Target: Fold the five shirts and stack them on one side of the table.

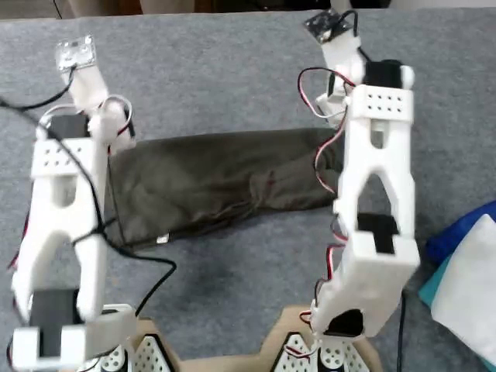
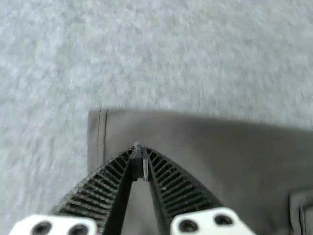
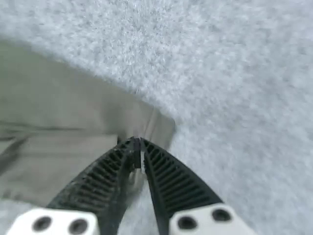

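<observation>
The shirt, dark olive and folded into a long band, lies across the middle of the grey table, an arm over each end hiding its corners from above. A blue and white cloth pile sits at the table's right edge. Wrist views show those corners (hems too): left gripper and right gripper each have tips pressed together over fabric.

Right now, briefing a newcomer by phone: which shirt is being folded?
Start at the middle of the grey table. The dark olive shirt lies in a long band, left gripper and right gripper shut above its ends. The cloths at the edge are blue and white.
</observation>
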You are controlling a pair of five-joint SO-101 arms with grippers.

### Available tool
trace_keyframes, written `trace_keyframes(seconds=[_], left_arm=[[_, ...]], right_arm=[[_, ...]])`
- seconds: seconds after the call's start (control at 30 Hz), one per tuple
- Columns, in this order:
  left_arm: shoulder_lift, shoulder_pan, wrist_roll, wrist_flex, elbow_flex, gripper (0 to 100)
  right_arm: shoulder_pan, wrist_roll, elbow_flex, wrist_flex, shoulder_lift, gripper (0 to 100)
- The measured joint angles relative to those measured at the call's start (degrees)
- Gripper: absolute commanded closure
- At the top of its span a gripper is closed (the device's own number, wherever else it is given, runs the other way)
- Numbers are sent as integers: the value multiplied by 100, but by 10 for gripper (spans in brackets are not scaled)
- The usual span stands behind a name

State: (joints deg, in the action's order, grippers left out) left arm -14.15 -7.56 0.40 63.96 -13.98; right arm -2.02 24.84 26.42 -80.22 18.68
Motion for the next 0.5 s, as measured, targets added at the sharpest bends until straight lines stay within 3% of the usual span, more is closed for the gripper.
trace_keyframes(seconds=[0.13,0.3,0.5], left_arm=[[-809,-281,0,448,-985,977],[-1187,-554,0,246,-2277,976],[-1231,343,0,369,-2602,976]], right_arm=[[-141,0,-510,-211,-730,993],[18,-325,-2057,88,-1424,993],[229,-624,-4404,1301,-2048,993]])
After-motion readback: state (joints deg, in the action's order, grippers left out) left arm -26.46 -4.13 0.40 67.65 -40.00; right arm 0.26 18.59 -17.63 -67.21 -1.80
